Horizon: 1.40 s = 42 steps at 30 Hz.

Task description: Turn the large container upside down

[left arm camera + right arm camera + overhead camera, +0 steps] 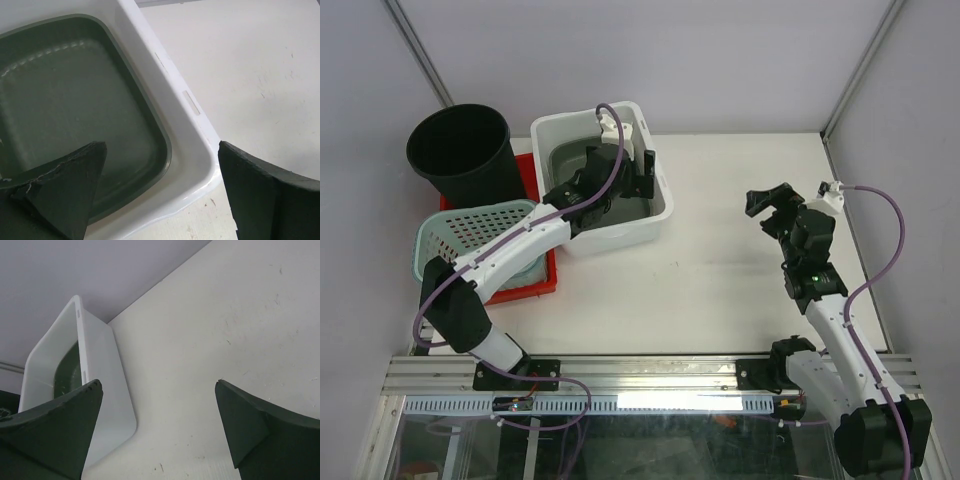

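The large white container [620,236] stands upright at the back left of the table, with a grey-green tub [582,160] nested inside it. My left gripper [645,180] is open and hovers over the container's right rim. In the left wrist view the left gripper [162,190] has one finger over the grey-green tub [65,100] and the other outside over the table, with the white rim [185,130] between them and untouched. My right gripper [768,205] is open and empty above the table at the right. In its wrist view the right gripper [157,430] faces the white container [105,385] from a distance.
A black bucket [460,150] stands at the back left. A teal mesh basket [470,235] sits on a red tray [535,280] in front of the bucket, close to the white container's left side. Walls enclose the table at the back and on both sides.
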Each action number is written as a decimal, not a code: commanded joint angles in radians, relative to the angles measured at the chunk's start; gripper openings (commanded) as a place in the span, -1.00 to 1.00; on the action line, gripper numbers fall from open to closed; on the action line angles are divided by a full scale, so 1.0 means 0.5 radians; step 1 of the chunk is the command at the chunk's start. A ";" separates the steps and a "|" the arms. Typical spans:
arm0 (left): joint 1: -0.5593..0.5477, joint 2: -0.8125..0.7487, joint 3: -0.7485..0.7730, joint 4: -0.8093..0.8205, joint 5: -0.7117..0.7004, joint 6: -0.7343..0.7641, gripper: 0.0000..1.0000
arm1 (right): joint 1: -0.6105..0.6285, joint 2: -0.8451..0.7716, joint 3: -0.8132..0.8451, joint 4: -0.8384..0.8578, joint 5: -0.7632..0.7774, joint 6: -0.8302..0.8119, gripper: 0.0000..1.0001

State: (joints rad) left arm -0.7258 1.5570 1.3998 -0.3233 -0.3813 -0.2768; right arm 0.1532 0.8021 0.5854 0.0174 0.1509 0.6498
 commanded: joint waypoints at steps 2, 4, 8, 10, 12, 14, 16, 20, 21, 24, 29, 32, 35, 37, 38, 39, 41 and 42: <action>0.000 -0.125 -0.044 0.093 -0.030 0.037 0.98 | 0.007 0.007 0.129 0.063 -0.008 0.060 0.99; 0.000 -0.122 -0.063 0.097 -0.087 0.079 0.98 | 0.007 0.002 0.123 0.050 0.009 0.078 0.99; 0.000 -0.127 -0.101 0.061 -0.218 0.056 0.98 | 0.007 0.004 0.098 0.060 0.059 0.167 0.99; 0.000 -0.147 -0.126 0.059 -0.225 0.055 0.98 | 0.008 0.015 0.091 0.068 0.050 0.211 0.99; 0.003 -0.144 -0.123 0.034 -0.215 0.075 0.98 | 0.007 0.042 0.100 0.068 0.020 0.222 0.99; 0.039 -0.106 -0.041 -0.032 -0.191 0.066 0.98 | 0.007 0.064 0.115 0.059 -0.016 0.227 0.99; 0.119 -0.016 0.108 -0.168 -0.144 0.005 0.98 | 0.009 0.081 0.131 0.048 -0.042 0.241 0.99; 0.271 0.273 0.508 -0.518 0.067 -0.148 0.98 | 0.009 0.071 0.138 0.013 -0.027 0.283 0.99; 0.311 0.339 0.581 -0.566 0.159 -0.180 0.98 | 0.008 0.064 0.131 0.017 -0.024 0.291 0.99; 0.392 0.529 0.780 -0.699 0.373 -0.236 0.98 | 0.008 0.048 0.103 0.033 -0.020 0.294 0.99; 0.399 0.810 0.990 -0.875 0.447 -0.212 0.98 | 0.007 0.059 0.089 0.039 -0.043 0.271 0.99; 0.374 0.864 0.909 -0.839 0.529 -0.174 0.98 | 0.007 0.076 0.093 0.036 -0.058 0.257 0.99; 0.328 0.918 0.876 -0.831 0.504 -0.153 0.98 | 0.007 0.090 0.088 0.039 -0.071 0.256 0.99; 0.316 0.948 0.863 -0.819 0.555 -0.157 0.98 | 0.007 0.097 0.078 0.046 -0.079 0.262 0.99; 0.307 0.960 0.852 -0.798 0.578 -0.156 0.98 | 0.007 0.096 0.073 0.050 -0.082 0.273 0.99; 0.294 0.973 0.844 -0.790 0.574 -0.155 0.98 | 0.007 0.101 0.068 0.053 -0.090 0.283 0.99; 0.265 1.006 0.840 -0.781 0.546 -0.155 0.97 | 0.007 0.104 0.069 0.062 -0.119 0.289 0.99; 0.253 1.026 0.834 -0.780 0.530 -0.159 0.96 | 0.007 0.101 0.071 0.061 -0.132 0.287 0.99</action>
State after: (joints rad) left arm -0.5777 2.0613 1.8175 -0.7483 -0.1276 -0.3565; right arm 0.1532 0.8524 0.6018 -0.0044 0.1093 0.7841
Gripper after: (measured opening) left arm 0.989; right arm 0.993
